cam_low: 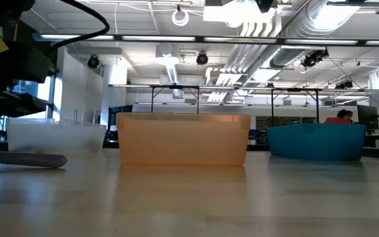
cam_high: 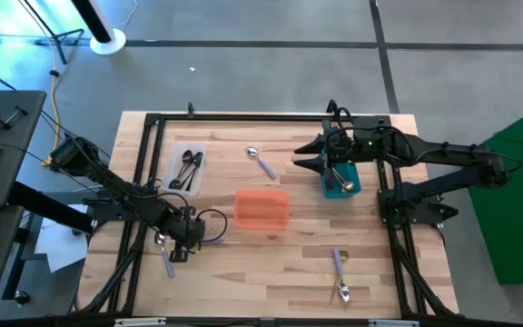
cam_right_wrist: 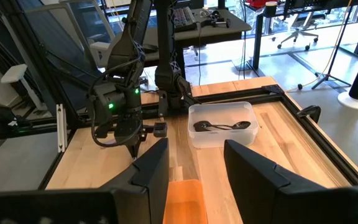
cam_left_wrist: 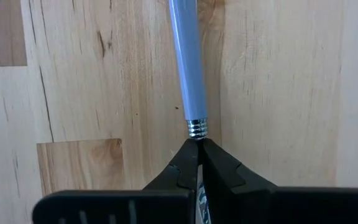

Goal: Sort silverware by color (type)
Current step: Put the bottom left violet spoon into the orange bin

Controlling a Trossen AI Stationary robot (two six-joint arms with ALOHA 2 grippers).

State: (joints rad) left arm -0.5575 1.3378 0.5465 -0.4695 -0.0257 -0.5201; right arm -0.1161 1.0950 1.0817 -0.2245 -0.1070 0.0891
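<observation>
Pinching a lavender-handled spoon [cam_left_wrist: 187, 62] at its neck, the left gripper [cam_left_wrist: 199, 163] is pressing low against the wooden table [cam_left_wrist: 278, 93], fingers closed together on the metal just behind the ribbed collar. The handle is running straight away from the fingertips, so its long axis lines up with the claw's reach; any lift looks like it would carry the spoon lengthwise. In the high view this spoon [cam_high: 167, 259] is lying near the table's left front, in the left gripper [cam_high: 182, 243], and the orange bin [cam_high: 261, 208] is sitting just to its right at centre. The right gripper [cam_high: 309, 155] is hovering with fingers apart by the teal bin [cam_high: 341, 182], waiting.

The handle is smooth, matte and gently tapered. Glossy black spoons [cam_high: 187, 169] are resting in the clear bin [cam_high: 178, 154]. Three more lavender spoons, one [cam_high: 261, 162] near the far edge, one to the left of the left gripper and another [cam_high: 340, 275] toward the front right, are lying loose on pale grained planks.
</observation>
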